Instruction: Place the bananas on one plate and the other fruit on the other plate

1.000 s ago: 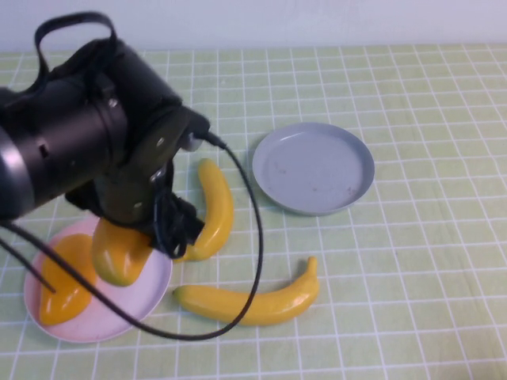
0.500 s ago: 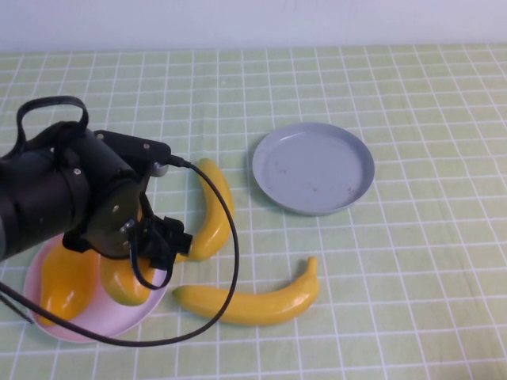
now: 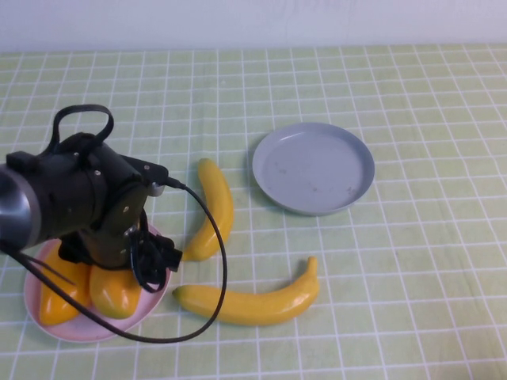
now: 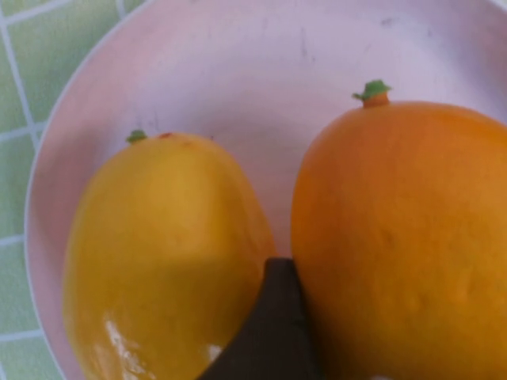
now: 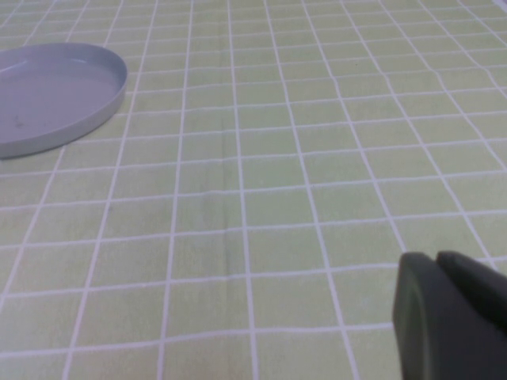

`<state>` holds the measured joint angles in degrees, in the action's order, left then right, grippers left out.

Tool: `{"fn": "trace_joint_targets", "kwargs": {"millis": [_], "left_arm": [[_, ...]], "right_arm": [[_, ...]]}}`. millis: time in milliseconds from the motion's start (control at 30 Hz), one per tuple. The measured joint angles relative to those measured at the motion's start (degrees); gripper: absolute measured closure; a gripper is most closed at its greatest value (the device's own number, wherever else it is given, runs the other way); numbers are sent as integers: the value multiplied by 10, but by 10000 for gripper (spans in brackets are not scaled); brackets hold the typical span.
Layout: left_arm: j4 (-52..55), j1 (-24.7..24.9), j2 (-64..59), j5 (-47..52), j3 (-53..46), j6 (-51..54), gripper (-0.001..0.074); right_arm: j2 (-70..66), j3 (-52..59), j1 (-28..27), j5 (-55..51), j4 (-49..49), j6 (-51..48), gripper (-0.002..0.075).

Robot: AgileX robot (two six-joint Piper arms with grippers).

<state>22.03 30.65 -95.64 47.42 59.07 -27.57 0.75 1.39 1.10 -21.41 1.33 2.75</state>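
My left gripper (image 3: 119, 265) is low over the pale pink plate (image 3: 87, 332), its fingers wide around one mango (image 3: 115, 291) that rests on the plate. The second mango (image 3: 57, 291) lies beside it, touching. In the left wrist view one dark finger (image 4: 273, 324) sits between the held mango (image 4: 404, 237) and the other mango (image 4: 166, 245) on the pink plate (image 4: 238, 71). Two bananas lie on the cloth: one (image 3: 214, 207) right of the arm, one (image 3: 249, 299) nearer the front. The grey-blue plate (image 3: 313, 166) is empty. My right gripper (image 5: 437, 269) is shut and empty above the cloth, out of the high view.
A green checked cloth (image 3: 412, 261) covers the table. The left arm's black cable (image 3: 218, 269) loops over the cloth between the bananas. The grey-blue plate (image 5: 47, 95) shows far from the right gripper in the right wrist view.
My left arm has come down and toward the left front, setting the mango it carries onto the pink plate beside the other mango. Bananas and grey plate have not moved.
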Motion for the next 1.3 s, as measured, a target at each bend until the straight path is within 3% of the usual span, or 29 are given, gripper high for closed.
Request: {"fn": "trace_joint_targets", "kwargs": {"millis": [233,533,600,667,800,867,1100,1300], "left_arm": [[-17,0,0,11,9,4,93],[-29,0,0,121,99,47,95],[-31,1,2,125,107,62,145],[-33,7,7,125,110,70,244],[-38,33,35,120,110,76,568],[-38,51,63,111,101,75,664],[-41,111,198,50,33,50,731],[-41,116,336,12,-70,8,734]], "right_arm": [[0,0,0,0,0,0,743],[0,0,0,0,0,0,743],[0,0,0,0,0,0,743],[0,0,0,0,0,0,743],[0,0,0,0,0,0,743],[0,0,0,0,0,0,743],[0,0,0,0,0,0,743],[0,0,0,0,0,0,743]]}}
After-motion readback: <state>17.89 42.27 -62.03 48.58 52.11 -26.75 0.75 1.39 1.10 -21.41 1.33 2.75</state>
